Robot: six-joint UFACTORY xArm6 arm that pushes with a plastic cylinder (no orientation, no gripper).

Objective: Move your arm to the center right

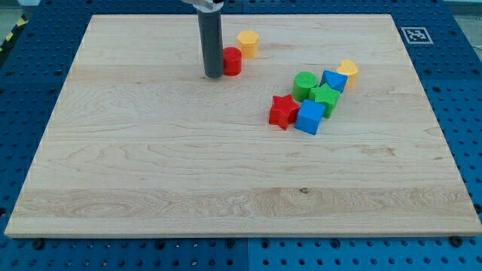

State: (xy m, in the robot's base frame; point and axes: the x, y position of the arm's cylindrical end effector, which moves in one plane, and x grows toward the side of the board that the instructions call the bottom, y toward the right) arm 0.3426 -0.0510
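My tip (213, 74) rests on the wooden board (151, 173) near the view's top centre, touching the left side of a red cylinder (232, 61). A yellow hexagonal block (247, 44) sits just to the upper right of that cylinder. To the view's right is a tight cluster: a red star (283, 111), a blue cube (309, 117), a green star (326, 98), a green cylinder (305, 84), a blue block (334, 80) and a yellow heart-shaped block (347, 71). The tip is well left of this cluster.
The board lies on a blue perforated table (452, 90). A black-and-white marker tag (415, 35) sits off the board's top right corner.
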